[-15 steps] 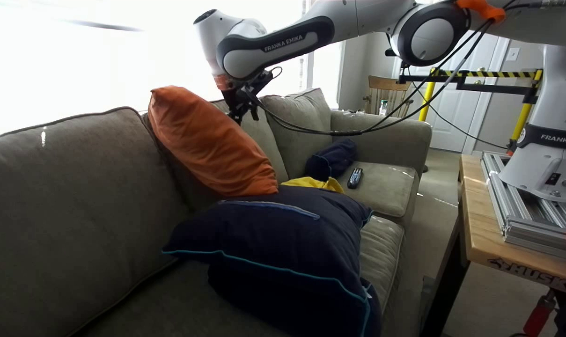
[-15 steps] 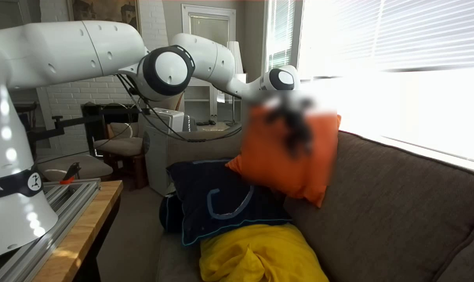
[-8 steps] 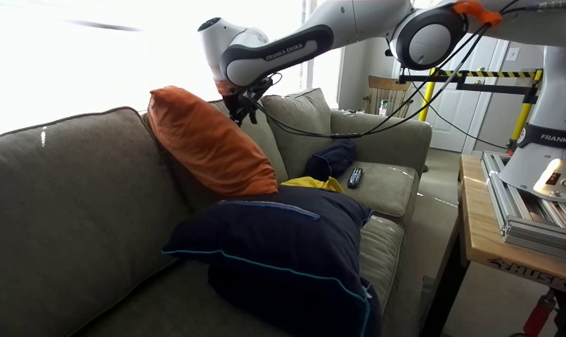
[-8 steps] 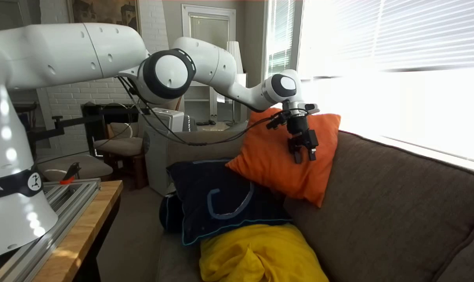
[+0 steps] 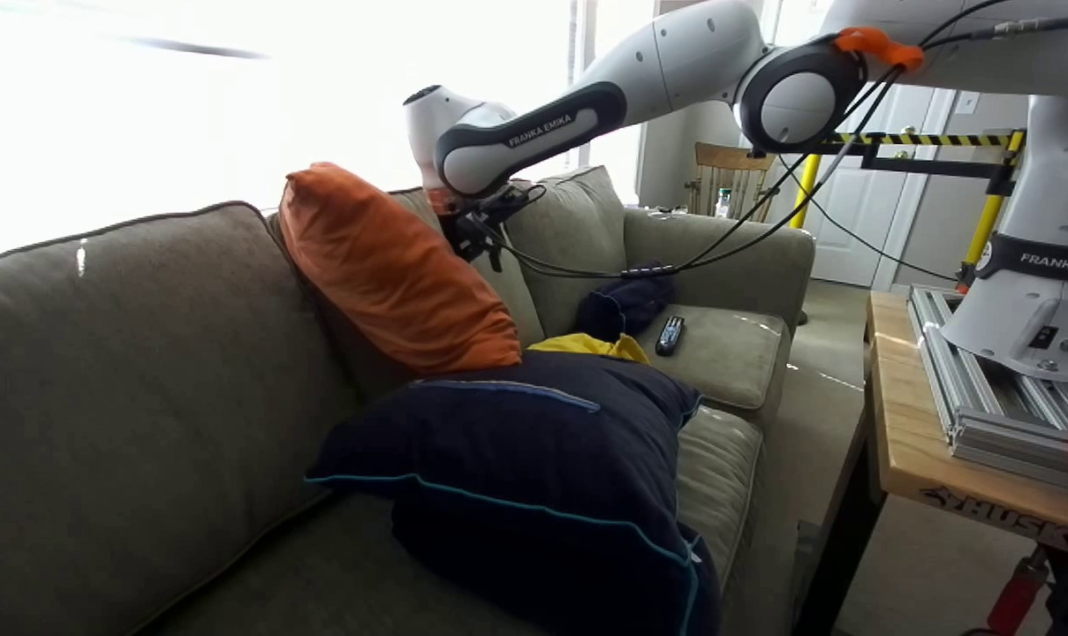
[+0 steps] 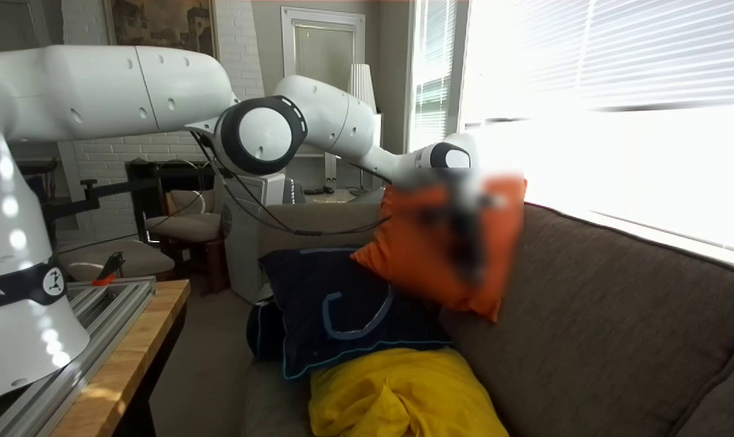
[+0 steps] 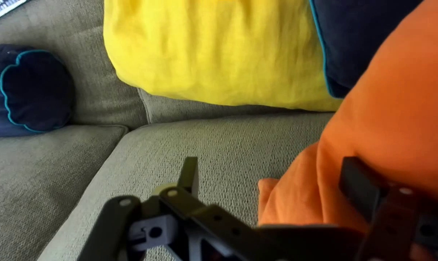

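Near the backrest (image 5: 74, 380) of a gray-green sofa (image 5: 719, 362), a black gripper (image 7: 271, 163) hangs from a white arm (image 5: 534, 132) lettered "Franka Emika," just beside a tilted orange pillow (image 5: 392, 274), the fingers (image 7: 356, 185) spread well apart. The wrist view shows sofa fabric and a corner of the pillow across the gap between the fingertips; one finger stands in front of the orange cloth, though whether it touches cannot be told. Both exterior views show the pillow leaning against the backrest, its lower edge at a large navy pillow (image 5: 516, 442) trimmed in teal and marked with a lighter blue curve. A second navy pillow (image 5: 534, 565) lies beneath that one, and a yellow pillow (image 6: 403, 388) rests against the large one's edge. Farther along the sofa, in an exterior view, a rounded navy pillow (image 5: 626, 300) sits near a remote control (image 5: 670, 336). A bright window (image 5: 145, 115) stands behind the sofa, and a wooden workbench (image 5: 909, 424) in front of it carries the arm's base (image 5: 1002, 322). Beyond the sofa's far end, a wooden chair (image 5: 728, 159) stands near a white door (image 5: 860, 194).
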Controlling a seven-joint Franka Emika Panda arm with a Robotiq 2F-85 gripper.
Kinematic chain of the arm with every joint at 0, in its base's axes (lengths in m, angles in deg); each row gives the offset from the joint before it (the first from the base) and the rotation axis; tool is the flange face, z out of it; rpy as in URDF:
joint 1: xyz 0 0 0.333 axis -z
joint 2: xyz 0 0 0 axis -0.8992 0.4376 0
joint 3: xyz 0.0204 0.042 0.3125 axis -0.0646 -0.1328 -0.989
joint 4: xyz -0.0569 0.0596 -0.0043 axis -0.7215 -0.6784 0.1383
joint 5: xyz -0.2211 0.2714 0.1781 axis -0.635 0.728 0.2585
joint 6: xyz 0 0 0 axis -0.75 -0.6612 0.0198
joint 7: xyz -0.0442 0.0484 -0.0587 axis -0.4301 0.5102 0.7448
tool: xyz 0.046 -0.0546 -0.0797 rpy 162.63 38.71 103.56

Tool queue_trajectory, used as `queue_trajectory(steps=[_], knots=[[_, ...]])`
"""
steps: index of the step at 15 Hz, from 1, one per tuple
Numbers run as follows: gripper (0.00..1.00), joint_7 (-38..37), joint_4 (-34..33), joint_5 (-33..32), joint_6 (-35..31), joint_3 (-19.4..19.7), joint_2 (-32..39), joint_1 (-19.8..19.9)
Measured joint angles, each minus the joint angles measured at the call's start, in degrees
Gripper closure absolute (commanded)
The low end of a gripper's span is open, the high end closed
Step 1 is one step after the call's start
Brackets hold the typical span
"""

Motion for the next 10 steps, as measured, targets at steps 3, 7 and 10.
queue_trajectory(steps=[3,7,10], knots=[[0.0,0.57,0.0,-0.52,-0.2,0.72,1.04,-0.42],[0.0,3.23,0.01,-3.34,2.23,3.13,1.84,-2.91],[0.0,3.15,0.4,-6.88,2.61,5.45,2.0,-5.76]])
